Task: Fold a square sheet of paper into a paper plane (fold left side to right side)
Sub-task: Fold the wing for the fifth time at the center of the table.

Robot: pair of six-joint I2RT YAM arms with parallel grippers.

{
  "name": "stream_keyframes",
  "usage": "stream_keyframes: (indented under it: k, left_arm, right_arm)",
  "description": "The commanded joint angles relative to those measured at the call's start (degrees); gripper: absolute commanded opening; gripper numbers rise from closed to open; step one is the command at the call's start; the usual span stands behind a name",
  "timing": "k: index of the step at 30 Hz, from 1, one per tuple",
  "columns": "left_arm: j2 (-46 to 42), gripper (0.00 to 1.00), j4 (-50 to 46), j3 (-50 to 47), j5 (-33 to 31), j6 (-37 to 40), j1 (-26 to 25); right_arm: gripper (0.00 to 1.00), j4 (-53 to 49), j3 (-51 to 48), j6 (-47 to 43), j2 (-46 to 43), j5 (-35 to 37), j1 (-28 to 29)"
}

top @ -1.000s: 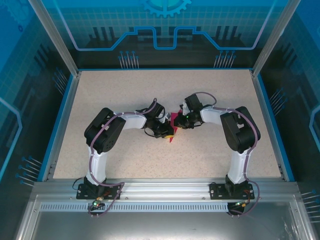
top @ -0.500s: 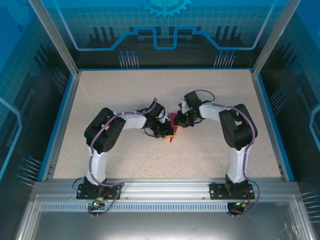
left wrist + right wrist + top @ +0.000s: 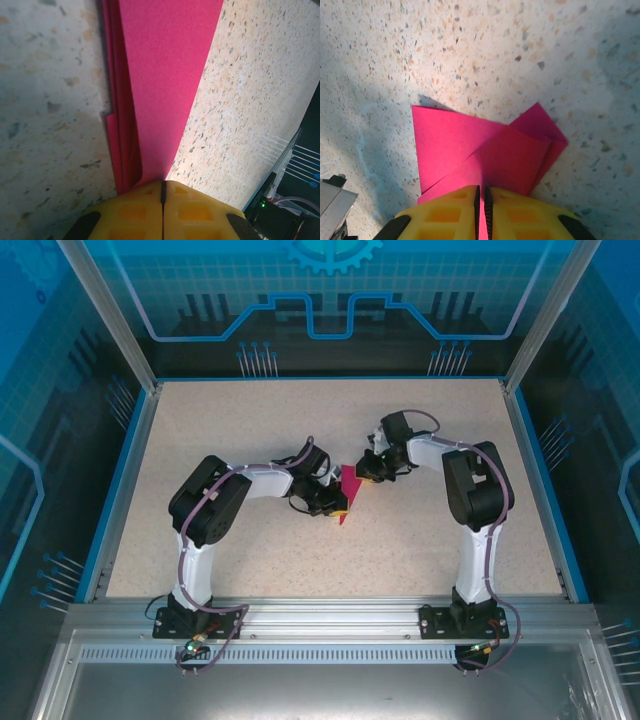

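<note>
The paper lies mid-table between the two grippers, already folded into a narrow layered wedge rather than a flat square. The left gripper has its jaws pressed together on the paper's near, narrow end. Its wrist view shows the yellow fingers meeting at a thin seam with the pink layers running in under them. The right gripper is sliding over the far end, pressing it: its fingers nearly touch, a sliver of pink shows between them, and folded flaps spread beyond. This looks like a late fold, one end pinned while the other is worked. Next, I judge, the right gripper must finish pressing the crease, without tearing the paper or dragging it from the left grip.
</note>
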Motion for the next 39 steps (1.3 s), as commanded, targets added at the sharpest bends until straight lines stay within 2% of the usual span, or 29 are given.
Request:
stream_keyframes:
  k: [1,13,23,26,32,36,39]
  left_arm:
    - [4.41,0.06,-9.57,-2.31,-4.46,0.64,-1.05]
    - [4.29,0.06,-9.02,-2.32,-3.90,0.22,-1.03]
    - [3.16,0.06,-8.36,-2.04,-3.32,-0.20,-1.07]
    - [2.89,0.07,-8.00,-2.05,-3.32,-0.35,-1.08]
    - [2.37,0.07,-7.72,-2.12,-3.29,-0.70,-1.14]
    - [2.28,0.07,-7.64,-2.06,-3.28,-0.75,-1.06]
    - [2.23,0.07,-7.53,-1.93,-3.15,-0.82,-1.09]
  right_arm:
    - [0.15,-0.02,3.38,-1.98,3.00,3.42,-3.36]
    - [0.15,-2.08,9.86,-2.86,7.84,2.12,-6.29]
    - [0.16,-6.02,16.39,-4.29,5.94,1.95,-7.93]
    - [0.16,-5.24,13.45,-4.26,1.47,0.62,-7.33]
    - [0.16,1.42,-0.81,-0.85,-9.41,-4.61,-2.75]
    - [0.16,5.22,-6.98,2.86,-10.84,-5.65,2.08]
    - [0.16,6.79,-8.34,4.44,-9.18,-4.73,3.46]
